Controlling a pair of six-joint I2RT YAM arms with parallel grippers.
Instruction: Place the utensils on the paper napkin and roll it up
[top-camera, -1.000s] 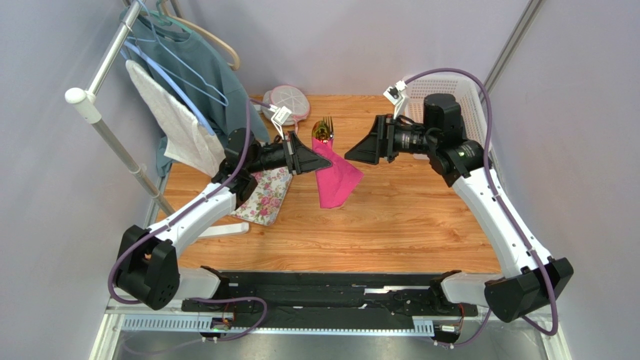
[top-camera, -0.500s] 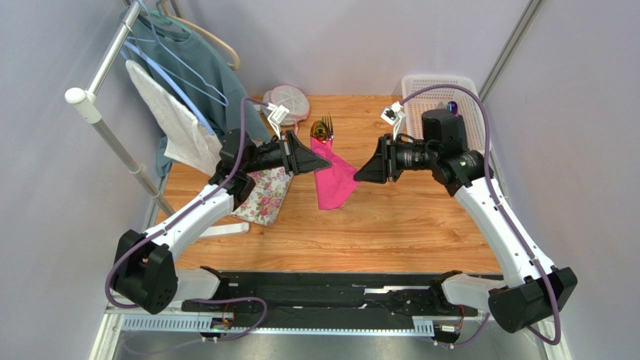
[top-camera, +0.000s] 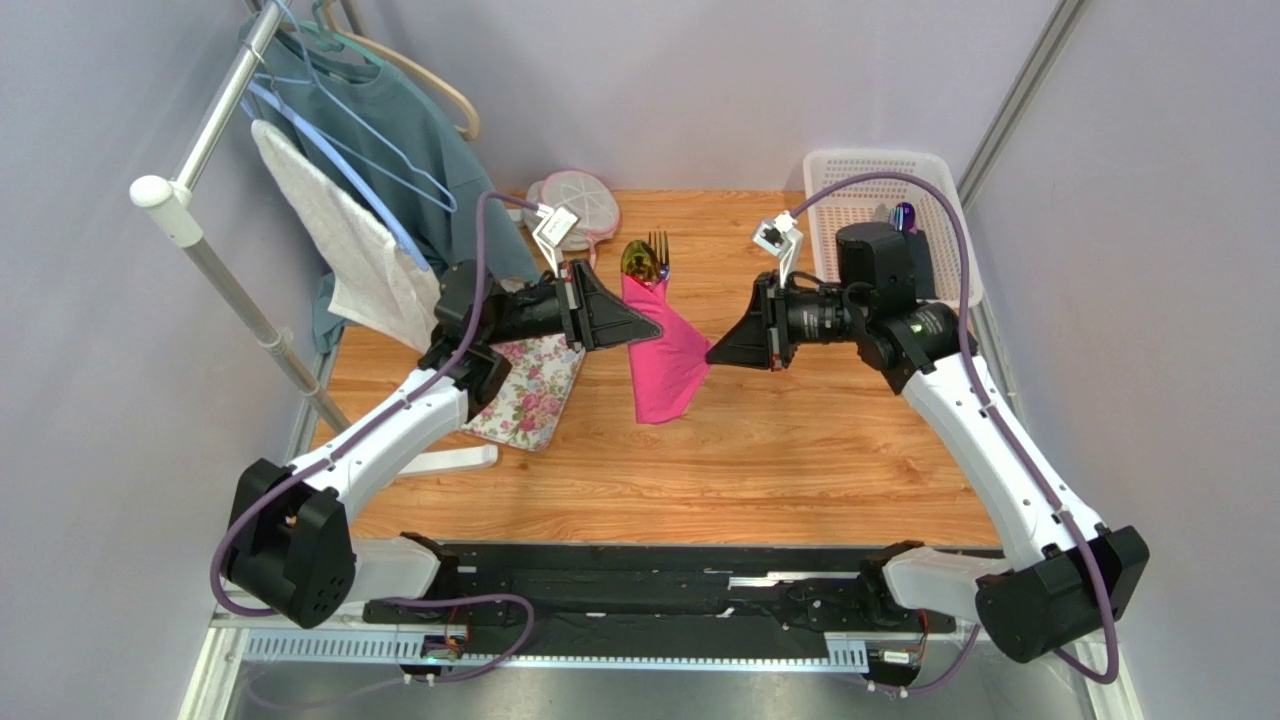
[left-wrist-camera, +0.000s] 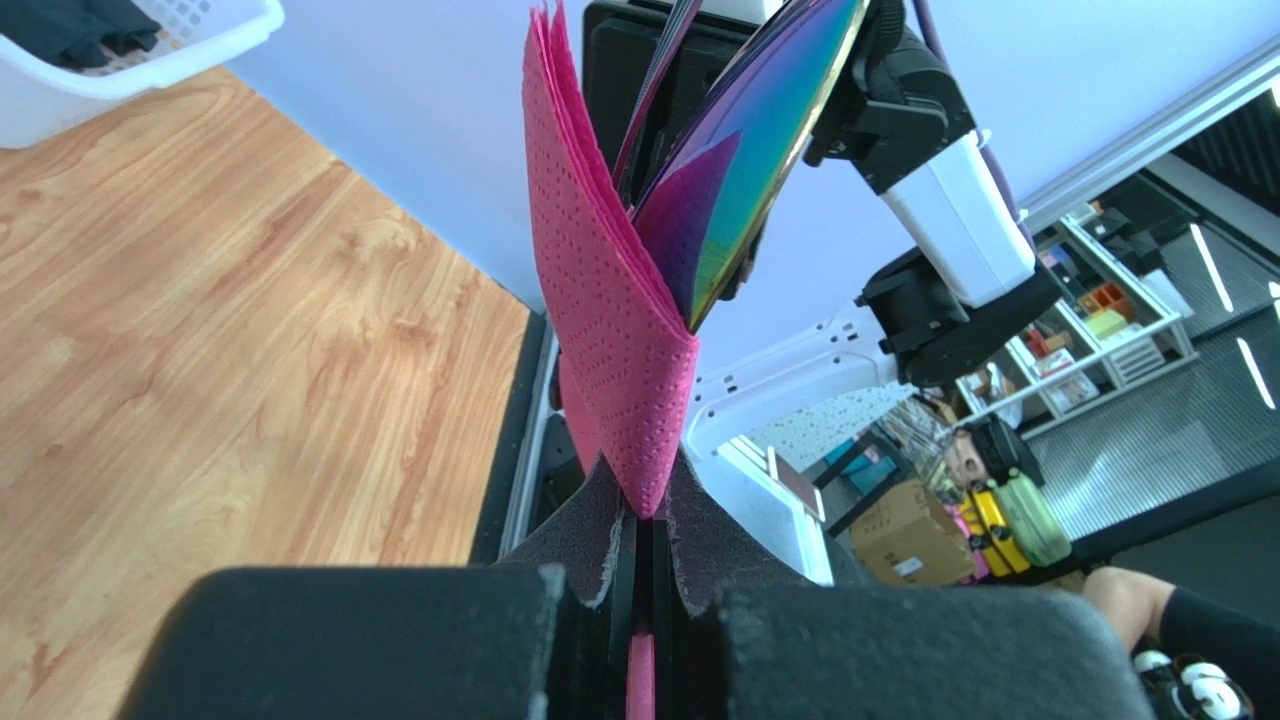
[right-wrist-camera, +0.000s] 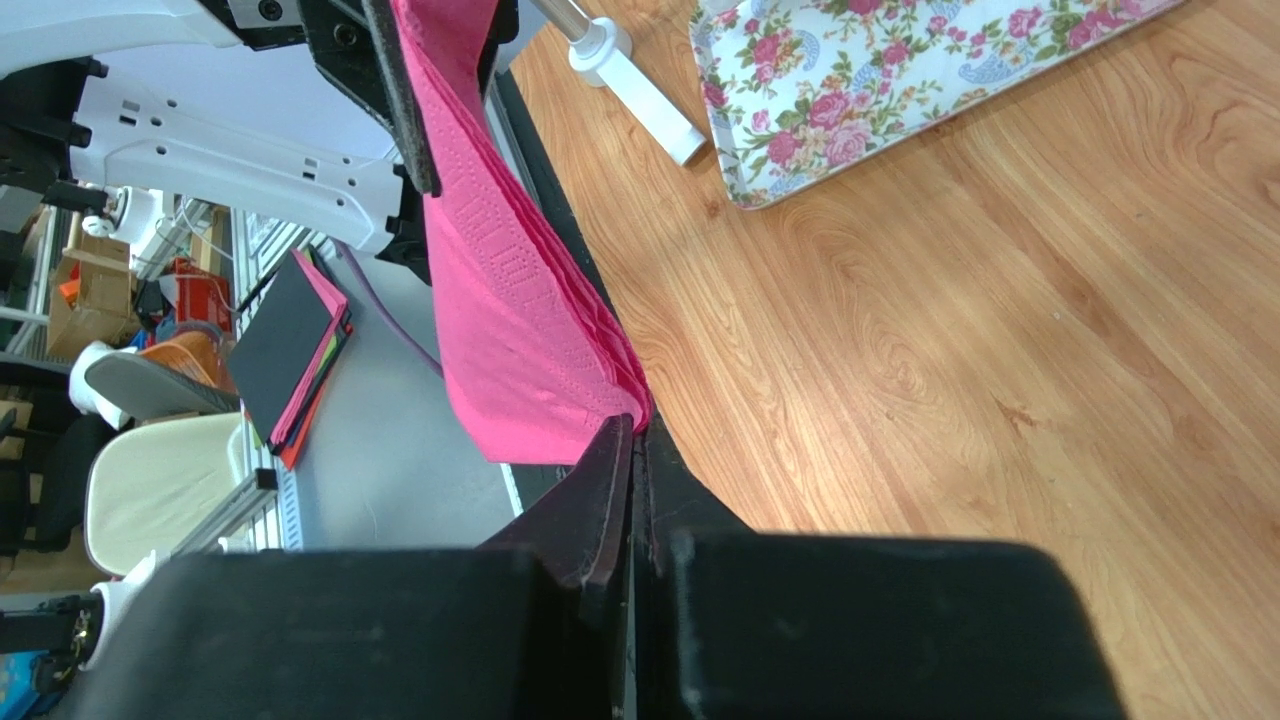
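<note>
Broadly, the wooden table (top-camera: 812, 450) shows bare board across its near half and right of centre, giving open room in front of both arms. Its left edge is crowded by a clothes rack (top-camera: 163, 203) hung with garments, and grey walls close the far side and the right.

At the far right corner stands a white slatted basket (top-camera: 842, 168) holding a dark item with a purple tip (top-camera: 902, 216); what else lies in it I cannot tell. A floral-print piece (top-camera: 529, 393) lies flat near the left edge, beneath the left arm.

Above the middle of the table the paper napkin (top-camera: 669, 383) hangs folded in the air between the two arms. The left gripper (left-wrist-camera: 643, 518) is pressed together on one corner of it, and the right gripper (right-wrist-camera: 631, 450) is pinched on the opposite edge.

The utensils (top-camera: 649, 258), a gold fork and spoon, sit side by side tucked in the fold of the napkin, held up in the air with it, touched by neither gripper.
</note>
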